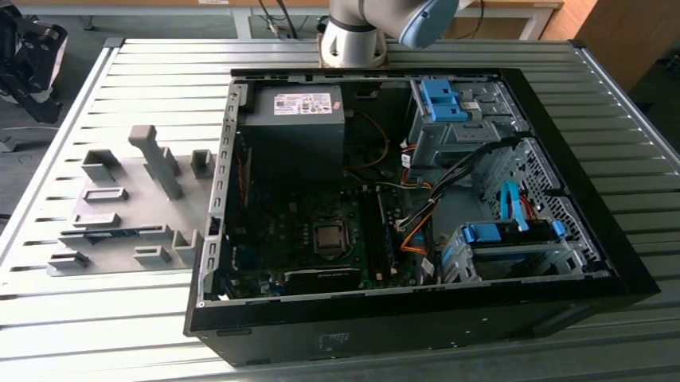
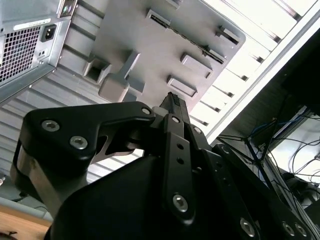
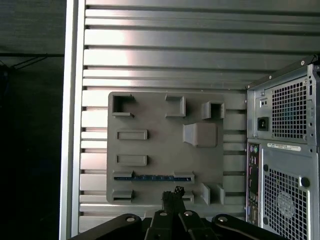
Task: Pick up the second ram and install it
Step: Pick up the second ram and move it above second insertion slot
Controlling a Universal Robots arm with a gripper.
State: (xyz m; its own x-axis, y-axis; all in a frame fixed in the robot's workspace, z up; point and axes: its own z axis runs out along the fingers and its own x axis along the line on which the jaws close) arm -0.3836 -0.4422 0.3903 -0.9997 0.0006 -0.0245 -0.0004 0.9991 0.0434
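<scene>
Above the grey fixture plate (image 3: pixel 165 145) the jaws hang pressed together with nothing between them. Their dark fingertips (image 3: pixel 173 193) sit over the plate's edge in the first wrist view, well clear of its surface.

Just beyond the tips, the second ram (image 3: pixel 150 177) stands on its long edge on the plate as a thin blue-green strip, cradled at each end by a low grey block. The second wrist view shows it (image 2: pixel 191 41) as a dark line between the same supports. In the exterior view it (image 1: pixel 111 232) rests toward the near end of the plate.

More blocks (image 3: pixel 132 135) and open pockets are spread over the rest of the plate, one of them a taller upright post (image 1: pixel 152 159).

The plate lies on a slatted metal desk (image 1: pixel 616 103), on the exterior view's left of an open computer case (image 1: pixel 425 322) that touches or nearly touches its right edge.

Inside the case a motherboard (image 1: pixel 276 255) carries a processor socket (image 1: pixel 330 237), with long black slots (image 1: pixel 375 227) just to its right. A power supply (image 1: pixel 298 119) fills the far left corner, and blue drive brackets (image 1: pixel 441 99) sit along the right side among loose cables.

At the far edge of the desk, behind the case, rises the arm (image 1: pixel 356 36).
</scene>
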